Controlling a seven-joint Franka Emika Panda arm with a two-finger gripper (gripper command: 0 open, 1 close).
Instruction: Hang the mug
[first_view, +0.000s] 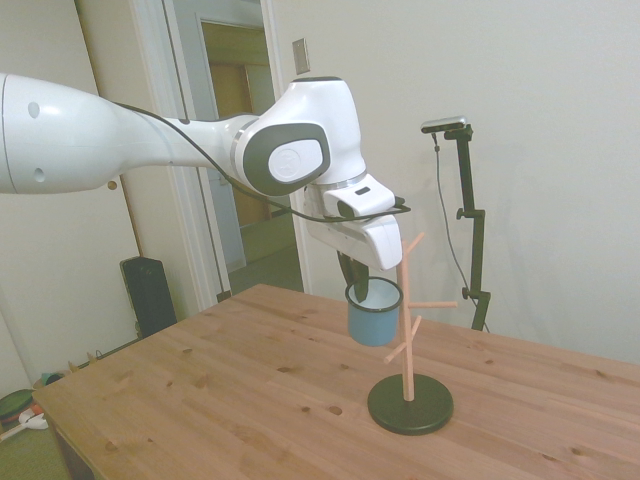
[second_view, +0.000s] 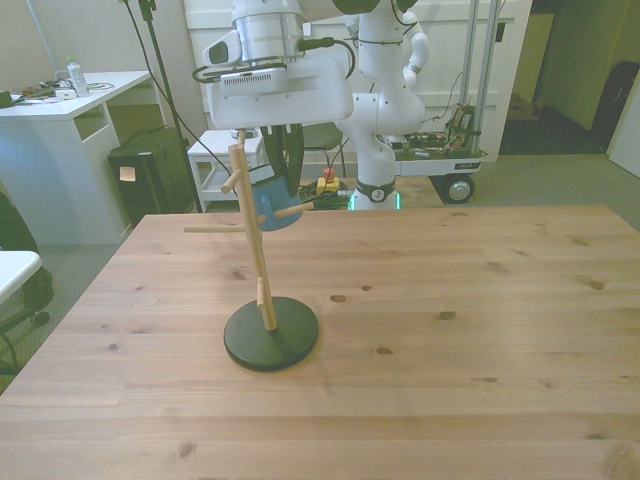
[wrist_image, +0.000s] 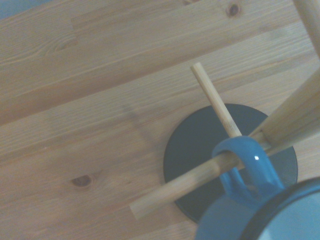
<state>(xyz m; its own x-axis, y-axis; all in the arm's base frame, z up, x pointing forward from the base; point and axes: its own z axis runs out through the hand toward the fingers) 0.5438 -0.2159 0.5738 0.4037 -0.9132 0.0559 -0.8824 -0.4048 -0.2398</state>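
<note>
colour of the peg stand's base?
Black, or very dark: the round base under the light wooden post. Clearest in the front view.

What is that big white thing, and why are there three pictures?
It is a robot arm. One picture looks from the side, one from across the table, and one from a little camera on the arm's wrist. On the wooden table stands a wooden peg stand with a round dark base. The arm's claw is shut on the rim of a small light-blue mug, held up in the air beside the stand. The close-up wrist picture shows the mug's handle looped over one peg, so it is being hung up.
</note>
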